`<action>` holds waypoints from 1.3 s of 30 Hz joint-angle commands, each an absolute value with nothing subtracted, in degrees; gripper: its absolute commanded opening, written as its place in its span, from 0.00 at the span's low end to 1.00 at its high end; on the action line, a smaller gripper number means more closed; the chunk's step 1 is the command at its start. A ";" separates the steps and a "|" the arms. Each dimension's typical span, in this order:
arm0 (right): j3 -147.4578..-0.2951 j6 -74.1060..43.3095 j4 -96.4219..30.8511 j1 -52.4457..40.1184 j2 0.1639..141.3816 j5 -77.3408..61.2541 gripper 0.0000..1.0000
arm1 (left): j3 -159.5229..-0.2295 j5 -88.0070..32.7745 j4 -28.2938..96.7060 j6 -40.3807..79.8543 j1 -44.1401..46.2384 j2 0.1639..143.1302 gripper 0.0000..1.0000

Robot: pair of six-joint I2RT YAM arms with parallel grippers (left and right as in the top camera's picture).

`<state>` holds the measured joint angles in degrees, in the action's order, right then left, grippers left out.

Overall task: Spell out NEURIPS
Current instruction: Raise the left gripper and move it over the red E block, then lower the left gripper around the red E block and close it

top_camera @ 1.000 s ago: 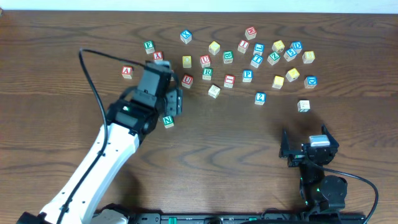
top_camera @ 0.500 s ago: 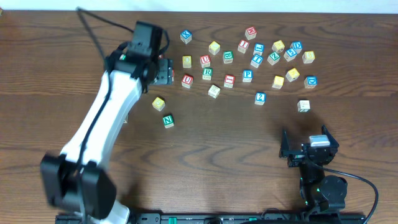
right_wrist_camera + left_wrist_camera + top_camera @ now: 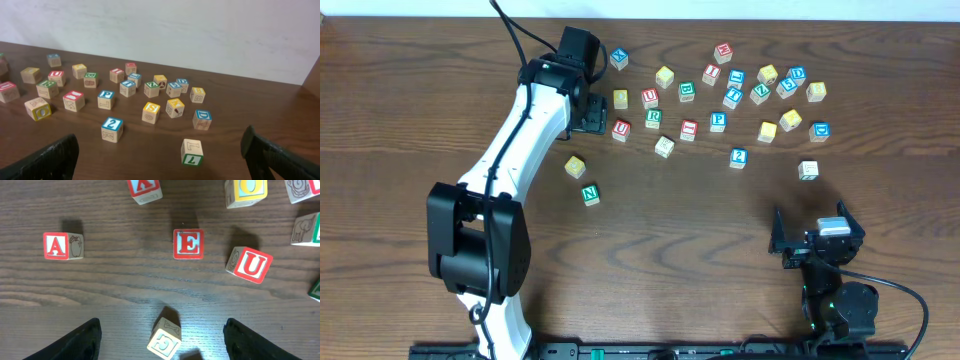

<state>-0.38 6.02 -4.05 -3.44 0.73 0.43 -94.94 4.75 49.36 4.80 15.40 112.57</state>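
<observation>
While the left pincer (image 3: 161,330) hangs spread wide near the red E (image 3: 188,243), the right pincer (image 3: 160,144) sits released

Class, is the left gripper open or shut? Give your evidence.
Open. The left gripper has its fingers wide apart, gripping nothing.

Red A cube (image 3: 63,246) and blue 2 cube (image 3: 738,157) lie on the table (image 3: 700,240).

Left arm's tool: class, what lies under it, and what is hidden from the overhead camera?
Left wrist view: below the open tool lie a tilted pale cube, red E, red A and red U. Overhead, the left arm covers E and A; U shows beside it.
</observation>
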 commanded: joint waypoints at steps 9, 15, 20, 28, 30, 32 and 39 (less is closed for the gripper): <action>-0.32 5.19 -4.34 -2.94 0.56 0.47 0.99 | -97.10 3.64 45.80 3.07 15.11 113.69 0.77; -0.32 5.19 -4.34 -2.94 0.56 0.45 0.99 | -97.21 3.62 43.97 4.84 15.11 116.86 0.77; -0.32 5.17 -4.34 -2.94 0.56 0.47 0.99 | -97.89 3.22 42.68 6.02 15.11 119.92 0.77; -0.32 5.19 -4.34 -2.94 0.56 0.47 0.99 | -98.17 1.91 40.42 6.26 15.11 122.26 0.77; -0.32 5.17 -4.34 -2.94 0.56 0.47 0.99 | -98.17 1.91 39.94 6.24 15.11 122.28 0.76; -0.32 5.17 -4.34 -2.94 0.56 0.47 0.99 | -98.17 1.93 39.40 6.22 15.11 122.28 0.76; -0.32 5.17 -4.34 -2.94 0.56 0.47 0.99 | -98.17 1.91 37.76 6.22 15.11 122.96 0.76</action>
<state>-0.38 6.02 -4.05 -3.44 0.73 0.43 -96.49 2.02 38.11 5.80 15.40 121.73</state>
